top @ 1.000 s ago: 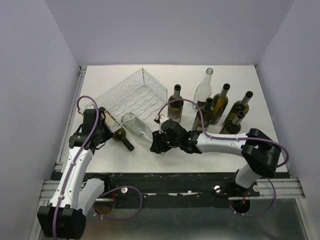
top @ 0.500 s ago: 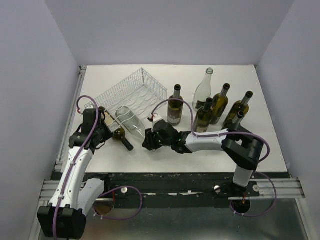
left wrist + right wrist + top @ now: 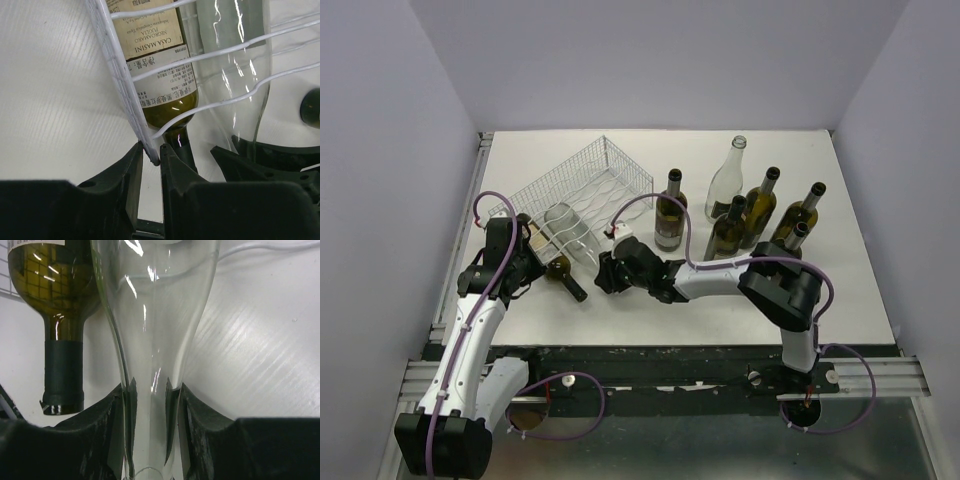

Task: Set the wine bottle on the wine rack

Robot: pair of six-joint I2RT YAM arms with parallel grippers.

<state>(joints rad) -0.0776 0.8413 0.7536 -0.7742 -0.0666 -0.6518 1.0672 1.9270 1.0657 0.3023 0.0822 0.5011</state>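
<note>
Green bottle label [image 3: 150,35]: "CASA MASINI", "NEGROAMARO", "PUGLIA"; smaller print unreadable.

Your top view looks down on the whole table [image 3: 860,280] from high behind its near edge. Your left wrist camera sits behind the left gripper [image 3: 151,152], facing along it at the wine rack [image 3: 127,100] wire from very close — your right wrist camera looks as closely past the right gripper [image 3: 150,390] up the clear bottle [image 3: 150,315]. Both wrist views share that bottle and the green bottle [image 3: 160,60] beside it, seen small in the top view at the rack's near edge.
</note>
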